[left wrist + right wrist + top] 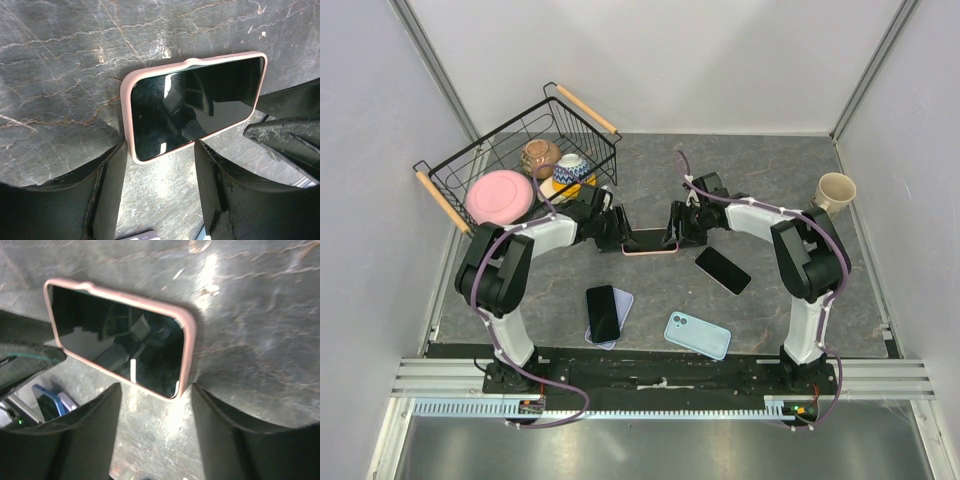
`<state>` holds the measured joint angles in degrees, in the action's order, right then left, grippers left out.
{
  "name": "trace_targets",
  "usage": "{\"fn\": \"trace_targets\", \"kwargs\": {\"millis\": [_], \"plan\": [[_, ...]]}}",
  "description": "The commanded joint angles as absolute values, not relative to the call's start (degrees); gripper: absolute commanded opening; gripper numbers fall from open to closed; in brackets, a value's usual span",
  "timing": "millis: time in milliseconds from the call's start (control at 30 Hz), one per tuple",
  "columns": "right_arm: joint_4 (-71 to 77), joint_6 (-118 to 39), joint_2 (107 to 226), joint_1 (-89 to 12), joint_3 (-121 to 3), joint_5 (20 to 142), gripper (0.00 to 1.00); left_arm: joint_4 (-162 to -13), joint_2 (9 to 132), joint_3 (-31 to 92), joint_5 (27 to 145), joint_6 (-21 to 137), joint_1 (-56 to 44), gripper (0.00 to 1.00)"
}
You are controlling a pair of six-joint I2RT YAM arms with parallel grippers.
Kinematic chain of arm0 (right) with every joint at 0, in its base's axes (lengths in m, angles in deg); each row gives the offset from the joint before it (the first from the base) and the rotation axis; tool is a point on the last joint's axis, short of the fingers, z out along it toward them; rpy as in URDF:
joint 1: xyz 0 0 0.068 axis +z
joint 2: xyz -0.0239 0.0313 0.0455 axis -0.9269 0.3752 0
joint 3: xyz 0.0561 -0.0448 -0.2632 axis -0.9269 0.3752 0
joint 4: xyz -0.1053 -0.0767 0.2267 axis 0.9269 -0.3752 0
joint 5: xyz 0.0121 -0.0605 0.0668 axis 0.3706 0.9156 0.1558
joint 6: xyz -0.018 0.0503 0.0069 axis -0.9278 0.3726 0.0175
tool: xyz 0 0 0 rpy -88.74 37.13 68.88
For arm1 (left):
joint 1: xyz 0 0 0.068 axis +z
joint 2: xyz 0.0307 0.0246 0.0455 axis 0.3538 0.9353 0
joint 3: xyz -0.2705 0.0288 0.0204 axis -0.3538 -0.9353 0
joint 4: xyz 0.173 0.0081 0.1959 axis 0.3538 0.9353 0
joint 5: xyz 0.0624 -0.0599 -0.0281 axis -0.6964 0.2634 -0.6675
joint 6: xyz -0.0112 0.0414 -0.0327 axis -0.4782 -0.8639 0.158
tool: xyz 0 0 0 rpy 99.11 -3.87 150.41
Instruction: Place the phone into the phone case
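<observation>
The phone (195, 107) lies screen up inside the pink case (126, 95), seemingly seated flush, so the fit looks finished; the left gripper (159, 150) and right gripper (156, 387) straddle the case's opposite ends, jaws spread, gripping nothing, likely letting go.

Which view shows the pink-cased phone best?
Left wrist: the pink-cased phone is close, whole, screen up, well lit. Right wrist shows it darker, but also whole. Top external shows it small, partly covered.
</observation>
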<state>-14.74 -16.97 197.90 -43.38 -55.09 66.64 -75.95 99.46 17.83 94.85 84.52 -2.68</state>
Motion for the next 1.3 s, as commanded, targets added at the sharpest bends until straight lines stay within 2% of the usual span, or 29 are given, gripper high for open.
{"fn": "trace_targets", "kwargs": {"millis": [0,67,167,467,633,1100,1267], "plan": [[-15.52,-19.64,192.34,-42.39,-52.12,69.91,0.7,-75.57,93.83,17.25,91.73,81.8,-4.06,0.63],[-15.96,-20.43,189.54,-42.47,-50.8,70.97,0.77,-74.08,90.58,16.29,91.2,79.7,-5.29,0.64],[-16.93,-20.7,186.02,-42.47,-48.96,71.41,0.79,-72.14,86.19,14.19,90.32,78.45,-7.58,0.64],[-21.05,-20.35,174.68,-42.56,-43.95,75.18,0.79,-73.8,74.5,5.75,91.11,81.17,-17.68,0.63],[-23.87,-20.26,167.3,-43.88,-40.7,78.96,0.79,-73.37,72.9,4.16,89.79,82.75,-24.01,0.62],[-28.45,-20.43,158.41,-52.76,-34.19,81.6,0.79,-65.02,87.31,12.23,78.02,84.08,-44.57,0.58],[-28.45,-20.87,158.41,-53.46,-34.19,80.73,0.79,-61.42,92.84,16.54,73.19,83.55,-47.39,0.56]]}}
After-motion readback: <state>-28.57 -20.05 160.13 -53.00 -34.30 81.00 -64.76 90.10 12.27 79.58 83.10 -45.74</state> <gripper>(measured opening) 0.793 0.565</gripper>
